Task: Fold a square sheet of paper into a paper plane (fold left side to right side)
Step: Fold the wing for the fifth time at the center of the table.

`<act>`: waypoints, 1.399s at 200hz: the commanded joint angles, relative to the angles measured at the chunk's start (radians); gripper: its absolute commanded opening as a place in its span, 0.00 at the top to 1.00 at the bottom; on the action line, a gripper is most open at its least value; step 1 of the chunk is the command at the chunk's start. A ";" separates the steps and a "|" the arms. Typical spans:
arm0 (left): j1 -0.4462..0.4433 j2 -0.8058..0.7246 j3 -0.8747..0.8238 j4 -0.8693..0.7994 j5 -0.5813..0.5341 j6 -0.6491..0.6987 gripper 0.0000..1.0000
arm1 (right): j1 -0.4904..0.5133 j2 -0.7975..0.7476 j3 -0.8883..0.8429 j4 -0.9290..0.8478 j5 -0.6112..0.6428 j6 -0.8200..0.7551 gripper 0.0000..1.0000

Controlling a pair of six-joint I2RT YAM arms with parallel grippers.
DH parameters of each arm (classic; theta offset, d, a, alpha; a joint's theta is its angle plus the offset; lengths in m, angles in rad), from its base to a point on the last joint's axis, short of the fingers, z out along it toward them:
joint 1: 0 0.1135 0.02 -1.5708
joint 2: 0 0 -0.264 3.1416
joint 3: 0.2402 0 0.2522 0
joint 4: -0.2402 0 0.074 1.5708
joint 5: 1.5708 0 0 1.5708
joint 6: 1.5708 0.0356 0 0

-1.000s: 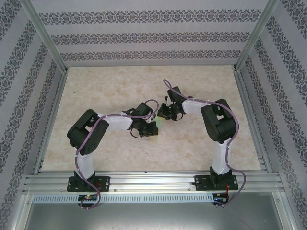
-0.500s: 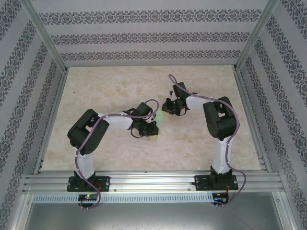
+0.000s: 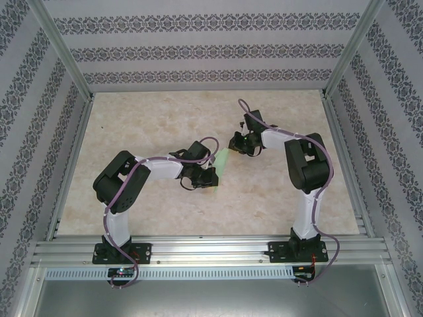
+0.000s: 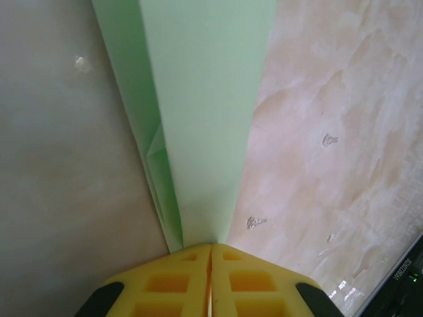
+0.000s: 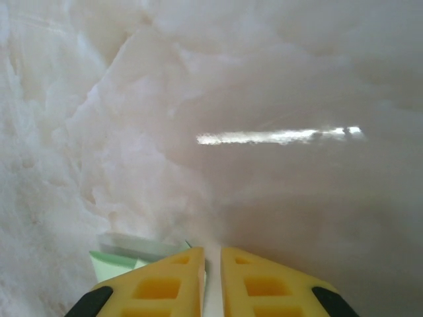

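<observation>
Two hands here: the left hand [image 4: 210, 247] is pinched shut on the narrow end of the folded paper [image 4: 205, 99], probably anchoring it on the table [image 4: 344, 132]. The right hand [image 5: 213, 249] is barely cracked open, empty, paper just beside it.

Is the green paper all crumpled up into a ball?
No, in the left wrist view the sheet of paper is a long, smooth green strip with straight folded edges, not a ball.

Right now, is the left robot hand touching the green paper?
Touching. In the left wrist view, the left gripper is shut, and the narrow end of the green paper runs straight into its yellow tips with no gap.
</observation>
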 commanded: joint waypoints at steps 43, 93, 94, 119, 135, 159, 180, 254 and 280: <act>-0.034 0.059 -0.033 -0.116 -0.049 0.027 0.90 | 0.046 -0.199 -0.148 0.073 -0.071 0.018 0.83; -0.035 0.059 -0.027 -0.115 -0.052 0.029 0.90 | 0.139 -0.097 -0.154 0.178 -0.123 0.151 0.83; -0.035 0.059 -0.027 -0.114 -0.052 0.029 0.90 | 0.140 -0.093 -0.153 0.178 -0.123 0.152 0.83; -0.035 0.042 -0.031 -0.101 -0.050 0.036 0.90 | 0.142 -0.023 -0.125 0.157 -0.113 0.161 0.83; -0.035 0.028 -0.034 -0.093 -0.049 0.038 0.90 | 0.141 0.008 -0.111 0.123 -0.088 0.145 0.83; -0.035 -0.014 -0.042 -0.080 -0.048 0.042 0.89 | 0.139 0.039 -0.102 0.089 -0.069 0.124 0.84; -0.035 -0.074 -0.040 -0.070 -0.044 0.050 0.88 | 0.139 0.054 -0.108 0.086 -0.066 0.119 0.84; -0.034 -0.123 0.016 -0.013 -0.031 0.078 0.85 | 0.138 0.051 -0.105 0.079 -0.069 0.112 0.84; -0.034 -0.068 0.070 -0.032 -0.024 0.102 0.85 | 0.138 0.052 -0.105 0.078 -0.071 0.111 0.84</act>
